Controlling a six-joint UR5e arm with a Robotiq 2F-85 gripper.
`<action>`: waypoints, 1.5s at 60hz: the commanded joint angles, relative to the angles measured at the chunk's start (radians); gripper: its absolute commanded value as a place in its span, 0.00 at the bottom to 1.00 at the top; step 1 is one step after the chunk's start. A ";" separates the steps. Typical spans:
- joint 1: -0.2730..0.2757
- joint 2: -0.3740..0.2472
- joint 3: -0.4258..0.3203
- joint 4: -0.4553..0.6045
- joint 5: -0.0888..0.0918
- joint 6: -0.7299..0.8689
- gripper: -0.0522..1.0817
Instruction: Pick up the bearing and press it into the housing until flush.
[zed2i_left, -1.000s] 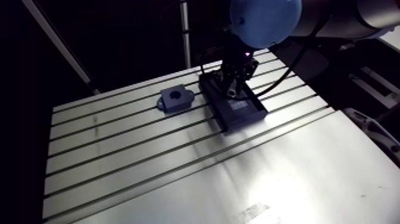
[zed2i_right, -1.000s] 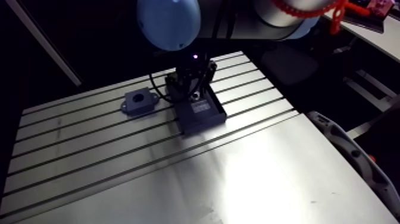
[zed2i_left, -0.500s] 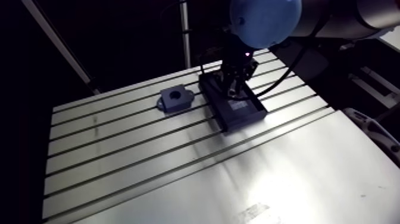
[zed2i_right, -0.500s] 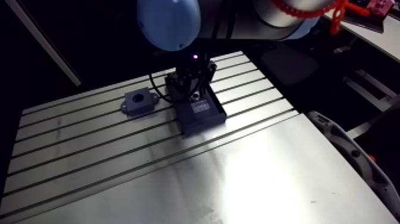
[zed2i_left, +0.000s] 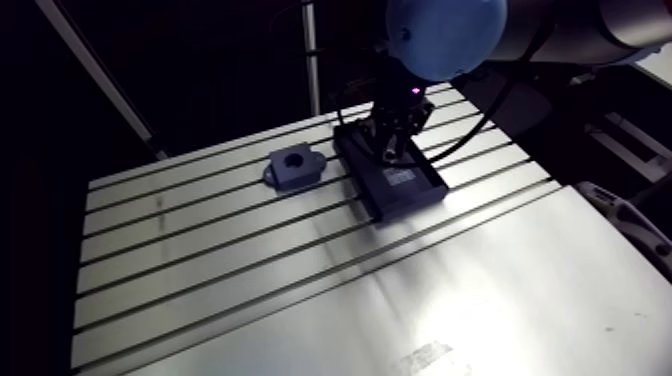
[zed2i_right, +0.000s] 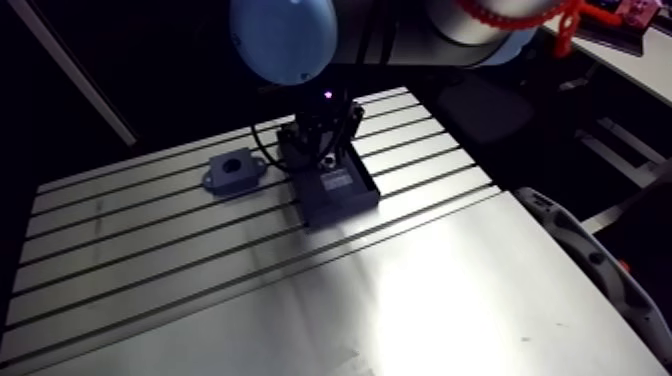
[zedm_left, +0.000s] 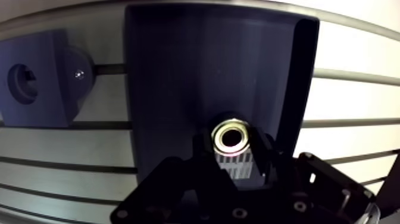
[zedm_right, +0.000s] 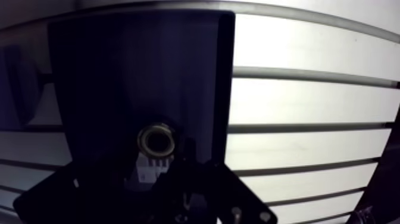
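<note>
between the fingertips of my pincer (zedm_left: 233, 150) | bearing (zedm_left: 232, 137) clamped tight, low over the dark tray (zedm_left: 178, 71) | housing (zedm_left: 33, 86) just beside tray on slotted bench (zedm_left: 357, 77), bore empty | arm views match earlier ones: no lift yet, so i judge grasp set, carry pending

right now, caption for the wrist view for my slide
Gripper shut on the bearing over the dark tray, the housing beside the tray on the slotted table.
</note>
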 joint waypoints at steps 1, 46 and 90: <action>0.000 -0.010 -0.006 0.001 -0.002 -0.001 0.63; 0.120 -0.163 -0.066 0.190 0.006 0.180 0.67; 0.268 -0.031 -0.205 0.270 -0.005 0.288 0.69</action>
